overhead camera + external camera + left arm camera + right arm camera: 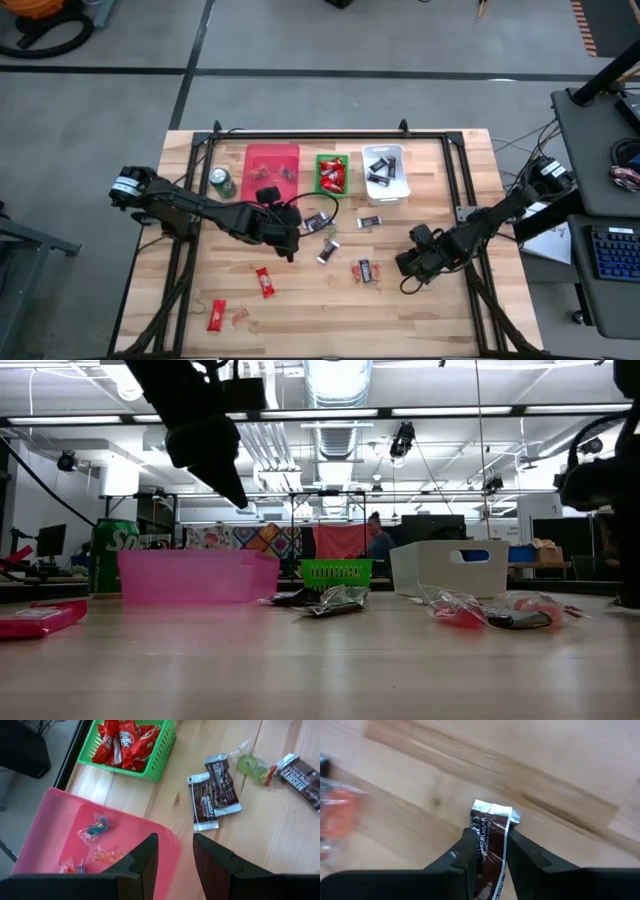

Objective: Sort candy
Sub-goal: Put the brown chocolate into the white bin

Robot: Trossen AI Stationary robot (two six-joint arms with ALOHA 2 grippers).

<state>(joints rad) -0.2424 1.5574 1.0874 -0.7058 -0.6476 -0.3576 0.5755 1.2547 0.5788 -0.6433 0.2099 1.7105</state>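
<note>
Here the right gripper (490, 852) has its two dark fingers pinched on a dark-wrapped chocolate bar (489, 832), whose long axis runs straight out between them, the silver crimped end poking forward above the bare wooden table (560, 765). In the high view that gripper (412, 262) sits low at the right-centre of the table, and the white bin (387, 173) holding other dark-wrapped sweets lies beyond it, towards the far edge and slightly left, so I judge the coming move to be a lift and a carry that way. Just left of the gripper lies a dark-wrapped bar with clear-wrapped red candies on either side, close enough to be brushed. Between gripper and bin there is only a single dark bar (369, 222), lying flat, so nothing tall blocks the path. The left gripper (175, 865) hovers with its fingers a narrow gap apart and nothing between them, above the near right corner of the pink tray (50, 840), which holds a few clear-wrapped sweets (95, 827). Past it stand the green basket (162, 757) of red-wrapped candy and two dark chocolate bars (212, 792) side by side on the wood. A green drink can (222, 183) stands left of the tray; two red candies (265, 282) lie nearer the front.
</note>
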